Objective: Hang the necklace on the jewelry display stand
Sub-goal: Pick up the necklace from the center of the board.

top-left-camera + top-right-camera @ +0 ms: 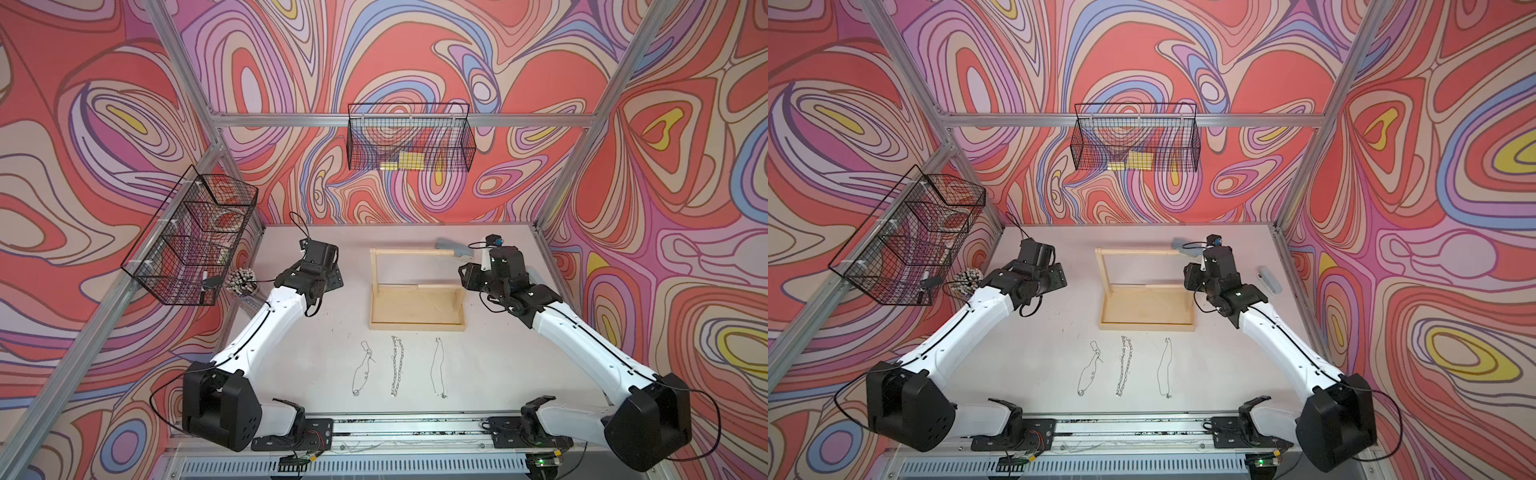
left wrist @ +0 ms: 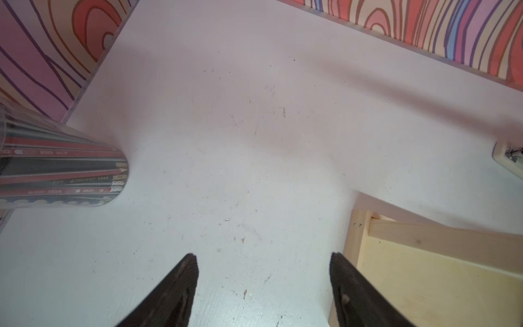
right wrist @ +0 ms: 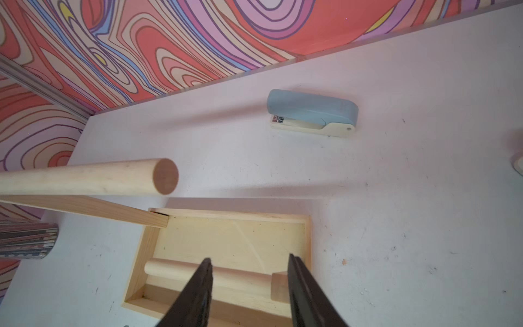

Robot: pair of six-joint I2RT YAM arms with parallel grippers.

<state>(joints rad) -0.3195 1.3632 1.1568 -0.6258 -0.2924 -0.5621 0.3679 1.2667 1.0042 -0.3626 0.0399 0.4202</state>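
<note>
Three necklaces [image 1: 397,365] lie on the counter [image 1: 291,353] in a top view, near the jewelry display stand [image 1: 415,328], unhung. Left wrist: your left claw [image 2: 263,260] released, empty. Right wrist: right claw [image 3: 249,258] released over the tray [image 3: 229,216]. Pinch one strand end, lift clear, drape over the crossbar [image 3: 85,177].

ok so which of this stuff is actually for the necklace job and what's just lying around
for the job: jewelry display stand, left thin necklace, chunky chain necklace, right thin necklace
lying about: stapler, pencil cup, wire baskets

3 necklaces [image 1: 397,365] in frt of stand [image 1: 417,327], stapler [image 1: 454,249] behind
</note>
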